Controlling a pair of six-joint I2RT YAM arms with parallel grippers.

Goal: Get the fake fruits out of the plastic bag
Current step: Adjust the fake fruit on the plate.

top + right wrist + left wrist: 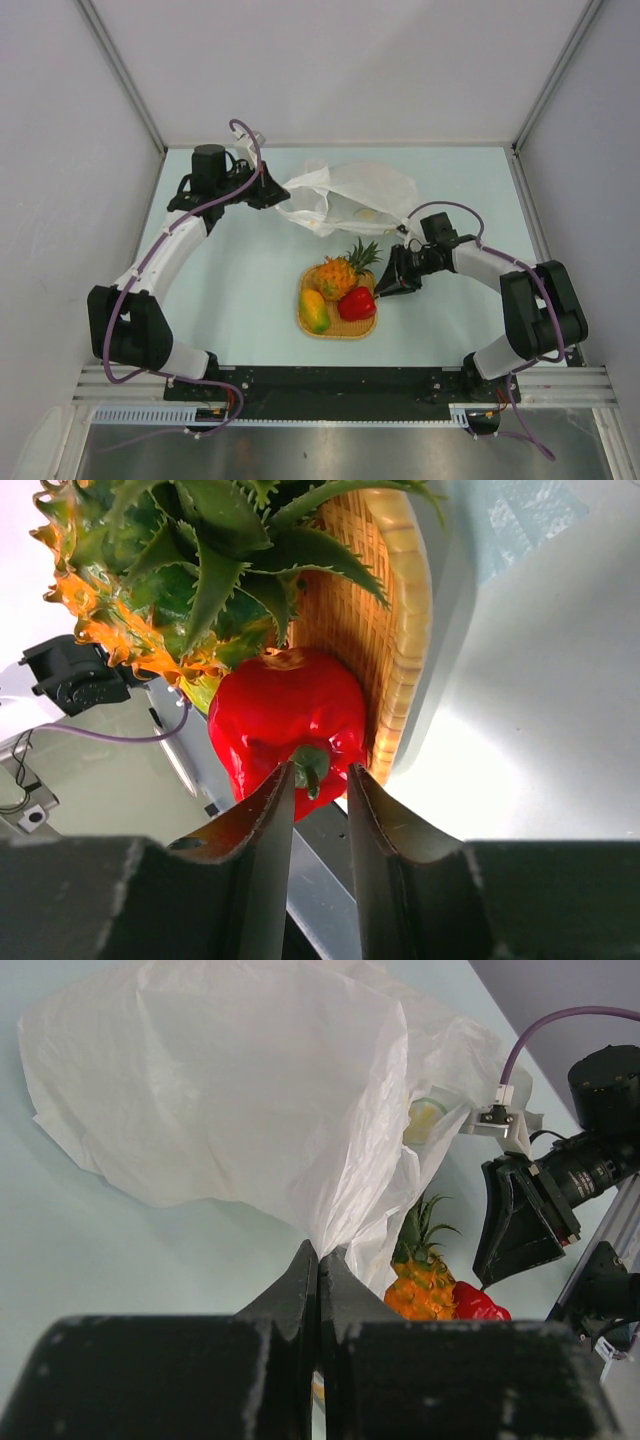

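A: How far along is it?

B: Three fruits are out. The pineapple (338,275), mango (314,310) and pepper (357,303) lie together on the mat (340,332). The bag (350,190) sits just behind the mat, and a pale yellow-green shape (425,1120) shows through its film — I'd judge at least one piece is left inside.

A: And the grippers?

B: The left gripper (318,1252) is pinched tight on a fold of the bag, behind the mat and to its left. The right gripper (318,770) is at the mat's right edge. Its jaws stand a narrow gap apart on either side of the pepper's green stem (310,765). I see no clamp on it, and the pepper rests on the mat.

A: What can't you make out?

B: What that shape is, and whether anything more lies under the crumpled film. Neither wrist view shows the whole mango — and the fruits hide most of the mat.
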